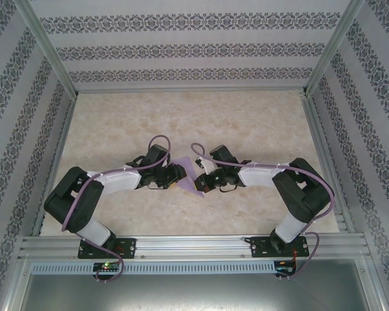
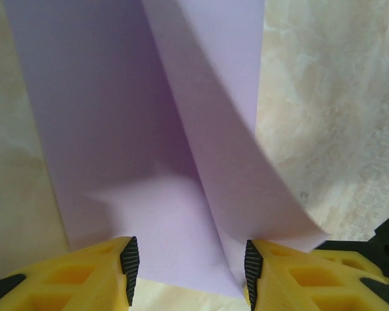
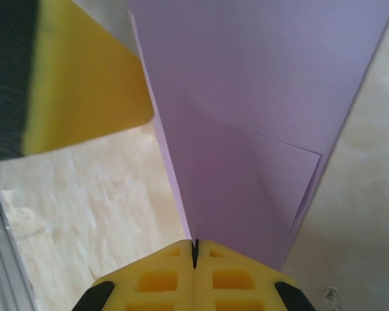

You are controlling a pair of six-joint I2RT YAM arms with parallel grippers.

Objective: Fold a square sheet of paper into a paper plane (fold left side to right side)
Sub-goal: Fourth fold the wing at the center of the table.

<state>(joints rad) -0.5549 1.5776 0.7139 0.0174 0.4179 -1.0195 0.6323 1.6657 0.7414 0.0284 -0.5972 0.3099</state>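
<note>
Curling lilac paper sheet (image 2: 117, 129), matte, with one raised flap.

arms: left arm (image 1: 117, 180), right arm (image 1: 262, 175), white shells, black joints
cable: purple cable (image 1: 157, 138) along each arm
grippers: left gripper (image 2: 188, 269), right gripper (image 3: 194, 254), yellow cored fingers (image 2: 78, 275), black ribbed pads (image 2: 130, 259)

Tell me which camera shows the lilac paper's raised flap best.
Left wrist: the flap is close and large, curled up off the square sheet of paper between the left gripper's open fingers. Right wrist shows the sheet pinched in the shut right gripper. The top view shows a small lilac patch between the grippers.
</note>
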